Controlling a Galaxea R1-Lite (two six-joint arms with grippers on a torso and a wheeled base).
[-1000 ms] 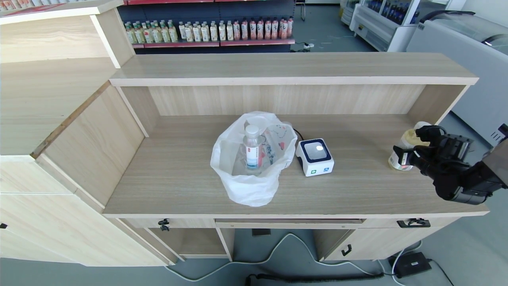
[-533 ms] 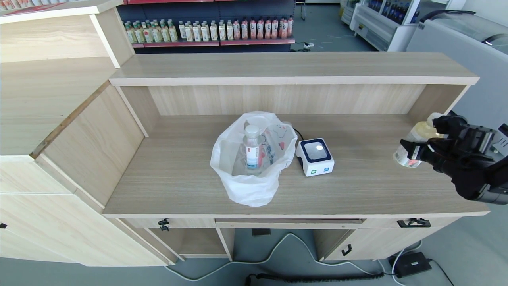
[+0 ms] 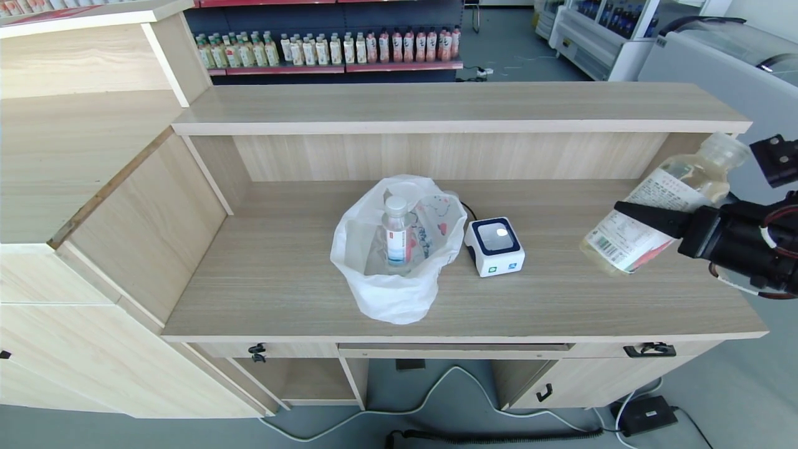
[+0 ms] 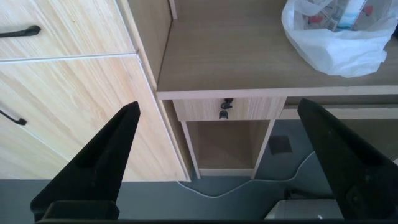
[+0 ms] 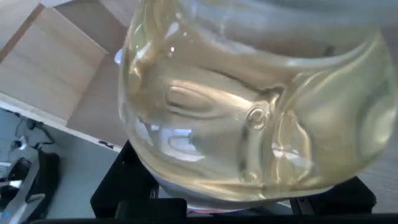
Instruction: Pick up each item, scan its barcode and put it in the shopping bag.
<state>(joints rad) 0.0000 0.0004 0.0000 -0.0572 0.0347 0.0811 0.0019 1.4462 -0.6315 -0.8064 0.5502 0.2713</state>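
In the head view, the right gripper (image 3: 651, 218) was clamped on a bottle of pale yellow drink (image 3: 676, 184). It held the bottle tilted, cap toward the far right, clear above the right end of the worktop (image 3: 561, 293). The white shopping bag (image 3: 386, 293) sat mid-worktop with a clear bottle (image 3: 396, 237) upright inside, and the scanner (image 3: 494, 246) was just beside it on the right.

In the left wrist view, the left gripper (image 4: 219, 104) hung wide apart and empty off the worktop's front left corner.

In the right wrist view, the held bottle's shoulder loomed close between dark fingers (image 5: 143, 193).
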